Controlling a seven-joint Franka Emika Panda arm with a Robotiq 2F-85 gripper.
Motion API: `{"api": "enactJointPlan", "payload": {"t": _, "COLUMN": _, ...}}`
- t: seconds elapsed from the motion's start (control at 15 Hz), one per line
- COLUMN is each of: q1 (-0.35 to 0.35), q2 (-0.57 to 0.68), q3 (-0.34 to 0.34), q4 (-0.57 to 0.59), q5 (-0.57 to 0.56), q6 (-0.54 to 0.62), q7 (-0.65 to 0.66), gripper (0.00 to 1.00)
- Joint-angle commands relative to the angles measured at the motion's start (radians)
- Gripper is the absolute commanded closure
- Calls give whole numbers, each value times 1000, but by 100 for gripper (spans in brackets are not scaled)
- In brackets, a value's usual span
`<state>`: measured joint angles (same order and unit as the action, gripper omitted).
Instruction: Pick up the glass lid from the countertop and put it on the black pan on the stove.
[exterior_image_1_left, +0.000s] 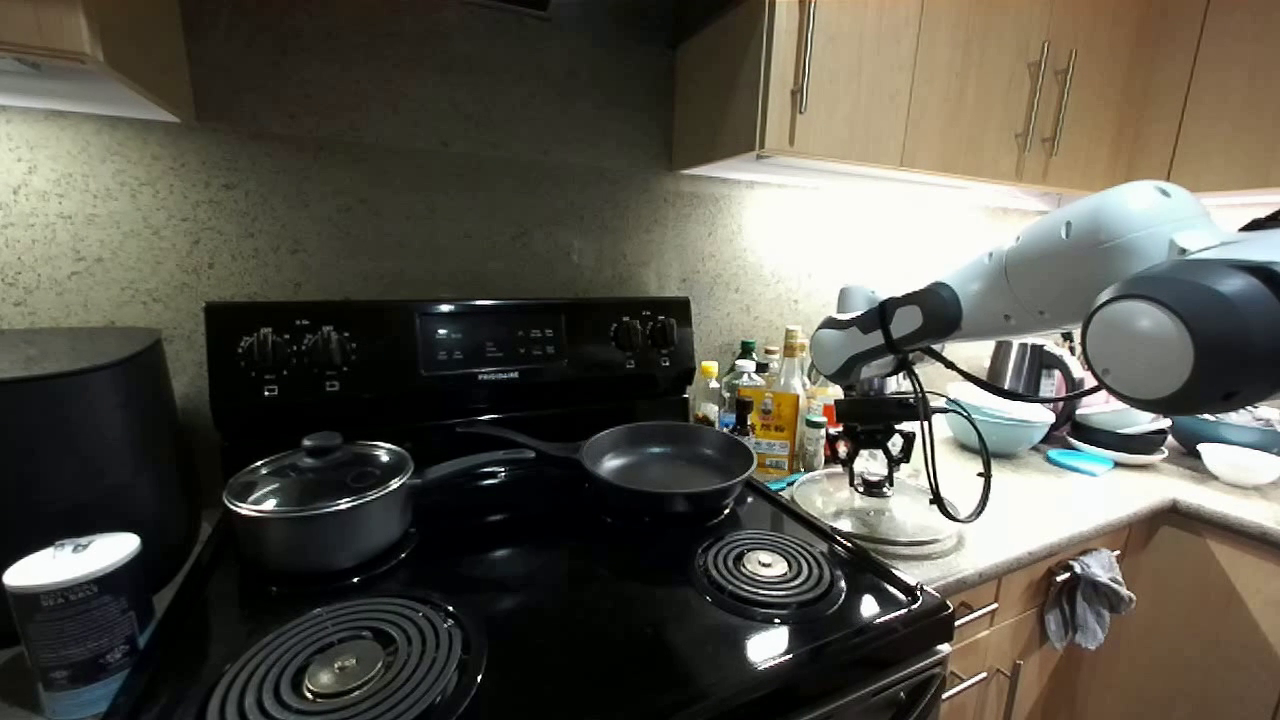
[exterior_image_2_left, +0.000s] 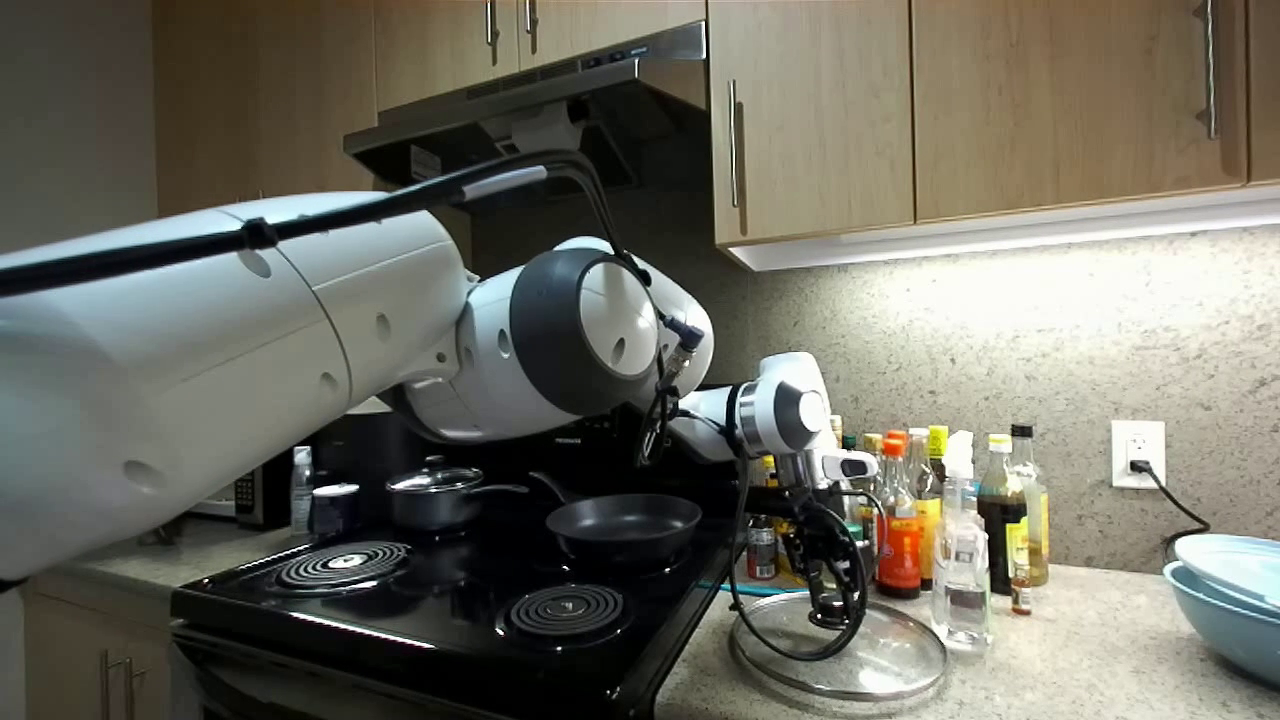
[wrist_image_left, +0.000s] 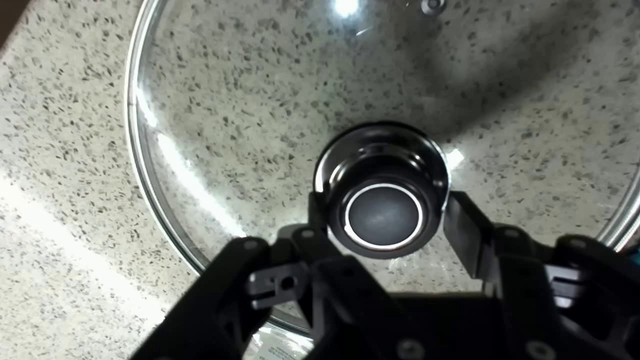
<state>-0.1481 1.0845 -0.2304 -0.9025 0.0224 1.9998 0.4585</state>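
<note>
The lid, just beside the stove, looks slick and breakable: hold its knob. The pincer straddles that, partly closed; whether it grips, I cannot tell.

One stove carried one black pan and one grey pot along its back edge; two coil burners lay along its front edge, and four knobs sat on its back panel. One glass lid lay on the surface near the stove's right edge, one pot lid on the pot. One robot arm had one hand with two fingers. One kettle and one salt canister showed; the bottles crowded too closely to count.
</note>
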Motion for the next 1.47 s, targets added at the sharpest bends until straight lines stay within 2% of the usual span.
{"api": "enactJointPlan", "payload": {"t": 0.0, "q1": 42, "q2": -97, "q3": -22, "q4": -118, "q5": -19, "q6": 47, "q7": 30, "gripper": 64}}
{"api": "enactJointPlan", "payload": {"t": 0.33, "q1": 81, "q2": -166, "q3": -55, "q4": -183, "q5": -22, "q6": 77, "q7": 51, "gripper": 64}}
{"api": "enactJointPlan", "payload": {"t": 0.47, "q1": 107, "q2": -180, "q3": -88, "q4": -205, "q5": -49, "q6": 79, "q7": 69, "gripper": 64}}
{"api": "enactJointPlan", "payload": {"t": 0.53, "q1": 120, "q2": -180, "q3": -108, "q4": -209, "q5": -68, "q6": 70, "q7": 88, "gripper": 14}}
{"api": "enactJointPlan", "payload": {"t": 0.6, "q1": 84, "q2": -131, "q3": -74, "q4": -122, "q5": -32, "q6": 50, "q7": 44, "gripper": 38}}
{"api": "enactJointPlan", "payload": {"t": 0.67, "q1": 77, "q2": -137, "q3": -60, "q4": -126, "q5": -65, "q6": 45, "q7": 63, "gripper": 32}}
{"api": "enactJointPlan", "payload": {"t": 0.73, "q1": 83, "q2": -139, "q3": -67, "q4": -133, "q5": -71, "q6": 46, "q7": 70, "gripper": 2}}
{"api": "enactJointPlan", "payload": {"t": 1.13, "q1": 18, "q2": -136, "q3": 33, "q4": -117, "q5": -12, "q6": -48, "q7": -22, "gripper": 0}}
{"api": "enactJointPlan", "payload": {"t": 1.4, "q1": -34, "q2": -80, "q3": 92, "q4": -44, "q5": 43, "q6": -137, "q7": -74, "gripper": 0}}
